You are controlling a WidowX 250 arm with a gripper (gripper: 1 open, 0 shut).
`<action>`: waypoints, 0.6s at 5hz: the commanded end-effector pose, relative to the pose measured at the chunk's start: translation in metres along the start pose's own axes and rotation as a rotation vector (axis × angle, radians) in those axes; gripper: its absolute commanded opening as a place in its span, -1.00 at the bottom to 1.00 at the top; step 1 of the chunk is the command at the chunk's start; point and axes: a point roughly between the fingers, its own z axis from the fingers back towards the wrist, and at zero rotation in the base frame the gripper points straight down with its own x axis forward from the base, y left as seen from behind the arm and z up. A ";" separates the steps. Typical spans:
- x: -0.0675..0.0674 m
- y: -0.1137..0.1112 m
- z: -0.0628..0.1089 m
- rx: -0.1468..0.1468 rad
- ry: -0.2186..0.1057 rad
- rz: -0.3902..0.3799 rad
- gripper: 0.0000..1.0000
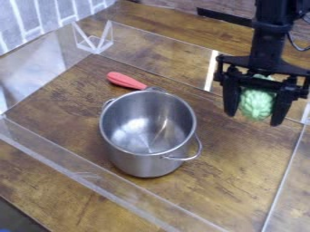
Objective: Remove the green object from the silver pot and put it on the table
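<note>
The green object (256, 104) is a light green bumpy toy vegetable held between my gripper's black fingers. My gripper (256, 111) is shut on it, to the right of the silver pot and just above the table (72, 113). The silver pot (149, 132) stands near the middle of the dark wood tabletop and is empty inside, with a loop handle on its right side.
A utensil with a thick red handle (126, 81) lies behind the pot on the left. Clear acrylic walls (72, 177) run along the table's edges, with a folded acrylic piece (92, 36) at the back left.
</note>
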 end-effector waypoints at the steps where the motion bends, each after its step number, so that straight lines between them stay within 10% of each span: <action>1: 0.001 0.007 0.011 -0.010 -0.040 0.003 -1.00; 3: -0.002 0.016 -0.028 0.008 -0.016 -0.008 -1.00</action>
